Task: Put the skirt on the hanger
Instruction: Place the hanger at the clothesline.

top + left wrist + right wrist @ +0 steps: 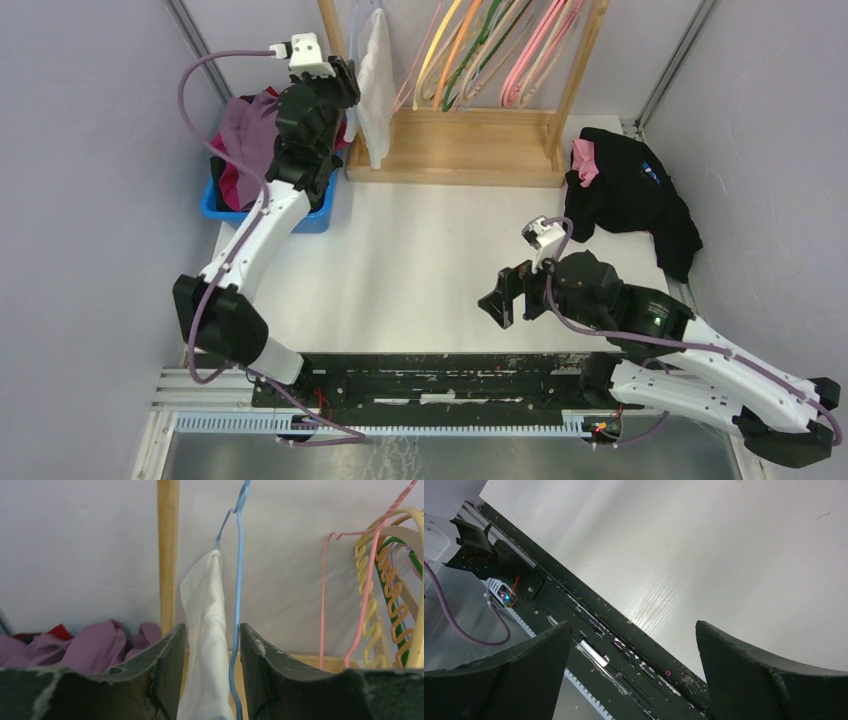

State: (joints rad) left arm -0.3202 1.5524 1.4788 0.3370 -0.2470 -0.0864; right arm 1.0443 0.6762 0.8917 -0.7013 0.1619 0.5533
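White skirt [202,595] hangs on the blue hanger [238,580] between the left claw's [212,630] fingers [167,675], grip unclear; right claw [633,625] gapes empty. Seemingly only letting go and withdrawing remains.

left wrist | gripper [212,628] jaws narrowly apart | white skirt [205,630] draped on blue hanger [238,555], both between the 2 fingers, gap beside right finger | wooden post [168,555] behind | purple clothes [95,647] left | pink hanger [324,595] right
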